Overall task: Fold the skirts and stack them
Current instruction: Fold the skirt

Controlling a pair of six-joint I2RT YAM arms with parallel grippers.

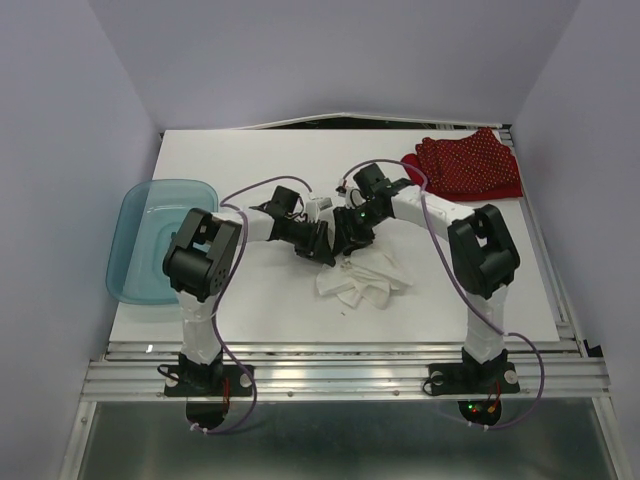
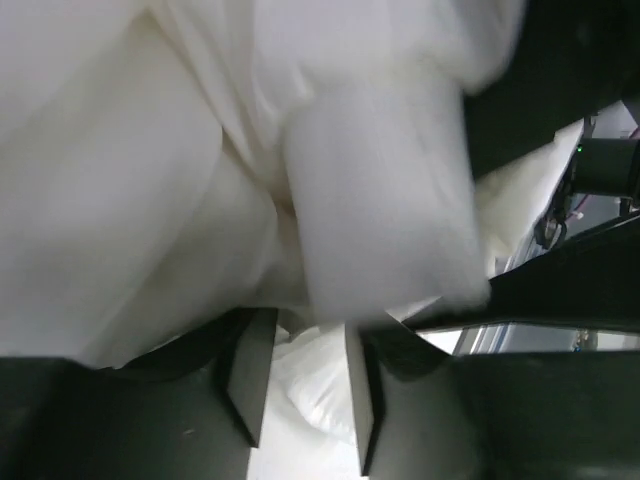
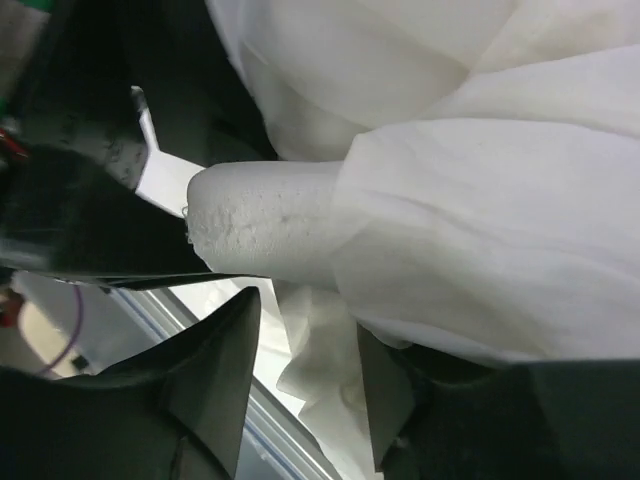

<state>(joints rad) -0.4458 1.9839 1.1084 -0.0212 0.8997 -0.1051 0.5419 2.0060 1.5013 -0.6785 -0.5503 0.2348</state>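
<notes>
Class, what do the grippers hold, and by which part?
Left gripper and right gripper both hold nothing, open at the white skirt's bunched upper cloth; edge hidden.

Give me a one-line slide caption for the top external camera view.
Mid-table, the left gripper and right gripper are open at the white skirt; red polka-dot skirt lies far right, teal tub left.

- We find the tabletop [image 1: 450, 300] stretching away from the two arm bases at its near edge.
- A tub [image 1: 125, 215] sits at the left edge.
- The first skirt [image 1: 365, 280] lies near the middle.
- The left claw [image 1: 325, 245] and right claw [image 1: 350, 235] meet over its far side, with cloth lying against both.
- The second skirt [image 1: 470, 165] lies in the far right corner, well apart from the first.
</notes>
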